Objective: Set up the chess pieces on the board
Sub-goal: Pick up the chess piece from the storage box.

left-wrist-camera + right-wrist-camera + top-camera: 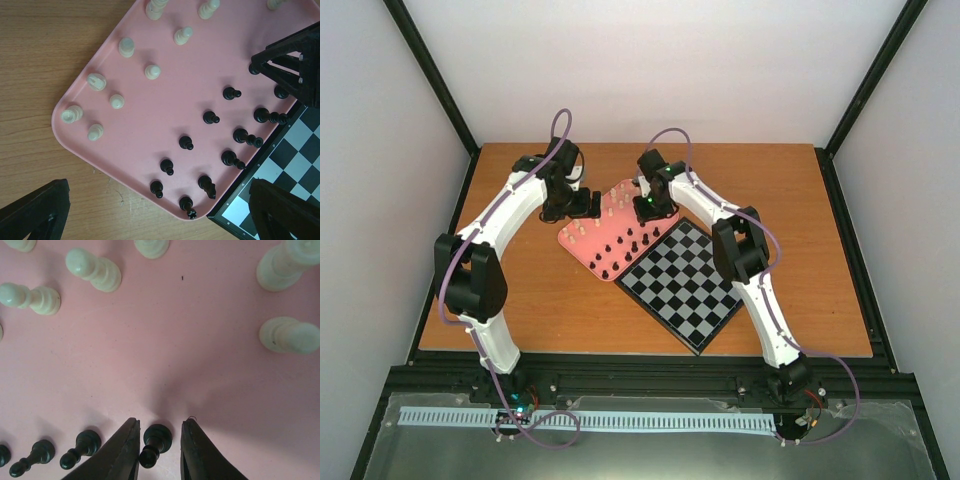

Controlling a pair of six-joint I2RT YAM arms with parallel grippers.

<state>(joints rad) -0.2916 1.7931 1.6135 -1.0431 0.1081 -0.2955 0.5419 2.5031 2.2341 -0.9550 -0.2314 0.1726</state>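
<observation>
Right gripper point(160, 430) is down low on the pink tray point(175, 350), jaws parted and straddling 1 black pawn point(156, 441), with a sliver of daylight on either side, so nothing is clamped yet. The call here, I'd say: close slowly and squarely on the pawn's stem, keep it upright, then lift straight up before swinging across. The other black pieces point(86, 442) stand just beside 1 finger, and a sideways drag could knock them over. On the other side, the left gripper point(157, 187) hangs wide open above the tray's corner, holding nothing, with the cream pieces point(126, 47) scattered below it. It would do well to keep out of the right arm's path. The board point(682, 283) lies flat on the table point(520, 290), butted against the tray's edge, and not 1 piece stands on it. Every chess piece is on the tray, so the job looks to be at its very start. Writing or brand marks? None readable on tray, board or pieces in any view.
</observation>
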